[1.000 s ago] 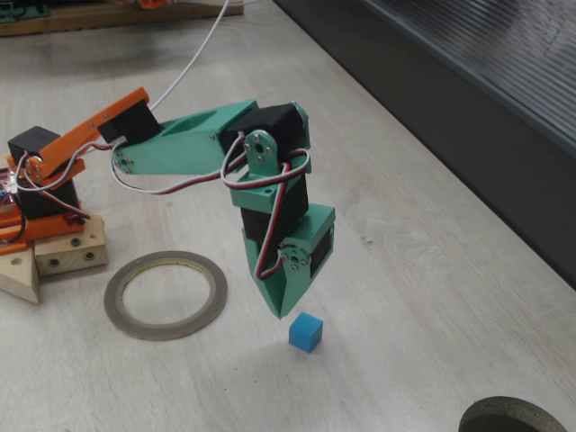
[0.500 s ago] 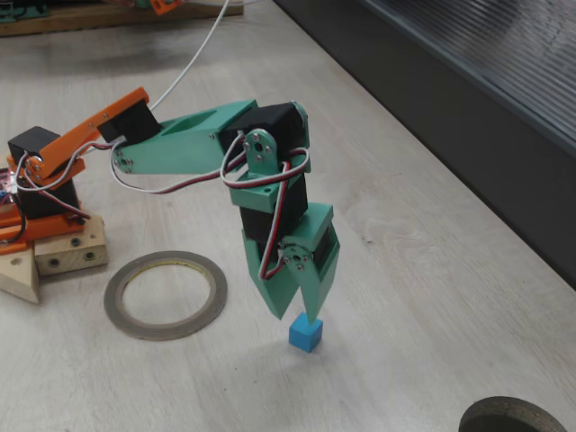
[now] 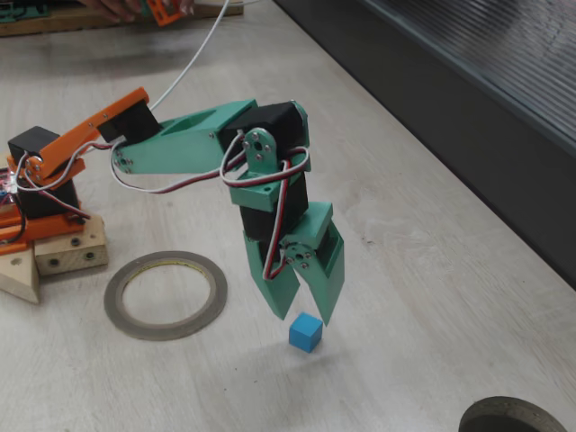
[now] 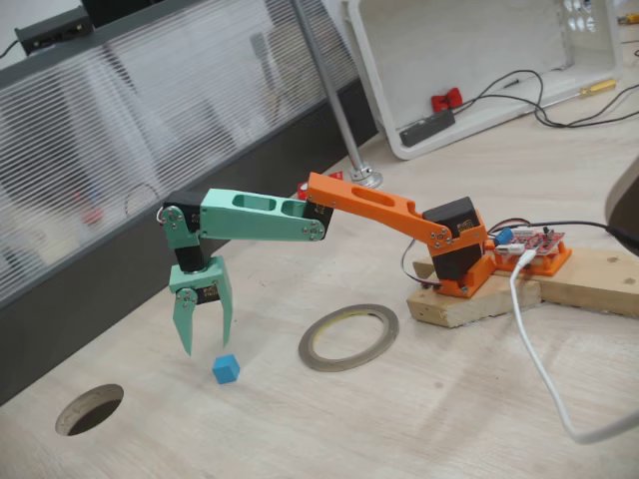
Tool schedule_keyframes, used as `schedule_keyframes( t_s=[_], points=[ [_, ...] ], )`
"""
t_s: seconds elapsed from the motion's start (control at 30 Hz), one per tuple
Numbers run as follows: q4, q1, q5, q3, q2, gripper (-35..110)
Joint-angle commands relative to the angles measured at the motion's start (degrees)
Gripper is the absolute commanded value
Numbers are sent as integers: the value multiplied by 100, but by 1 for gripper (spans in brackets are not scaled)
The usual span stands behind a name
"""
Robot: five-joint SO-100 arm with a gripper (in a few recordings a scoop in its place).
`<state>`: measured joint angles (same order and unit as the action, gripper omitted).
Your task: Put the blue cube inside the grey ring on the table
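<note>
The blue cube (image 3: pixel 305 333) (image 4: pixel 226 369) lies on the pale wood table (image 3: pixel 432 297) (image 4: pixel 399 429). My green gripper (image 3: pixel 306 318) (image 4: pixel 208 346) points down just above it. Its jaws are open and hold nothing. In one fixed view the fingertips (image 3: pixel 328 317) straddle the cube's top; in the other fixed view the cube sits a little right of and below the tips, apart from them. The thin grey ring (image 3: pixel 113 301) (image 4: pixel 306 347), with its yellowish inner edge, lies flat on the table a few cube-widths away, toward the arm's base.
The arm's base sits on wooden blocks (image 3: pixel 56 254) (image 4: pixel 519 297). A dark round opening (image 3: pixel 513 417) (image 4: pixel 90 409) lies near the table edge beyond the cube. A dark ribbed panel (image 3: pixel 468 108) borders the table. A white cable (image 4: pixel 539 369) trails across the table. A person's hand (image 3: pixel 117 9) shows at the top edge.
The gripper was shut one second ago, had begun to part half a second ago, and now stands half open over the cube. The cube and ring have not moved.
</note>
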<state>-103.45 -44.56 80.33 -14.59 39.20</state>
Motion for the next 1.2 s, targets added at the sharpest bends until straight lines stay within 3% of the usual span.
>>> schedule_keyframes(
  t_s=[0.0, 1.17],
  points=[
    [-44, 9, 53, 44, 343, 37],
    [-35, 0, 53, 44, -255, 37]
  ],
)
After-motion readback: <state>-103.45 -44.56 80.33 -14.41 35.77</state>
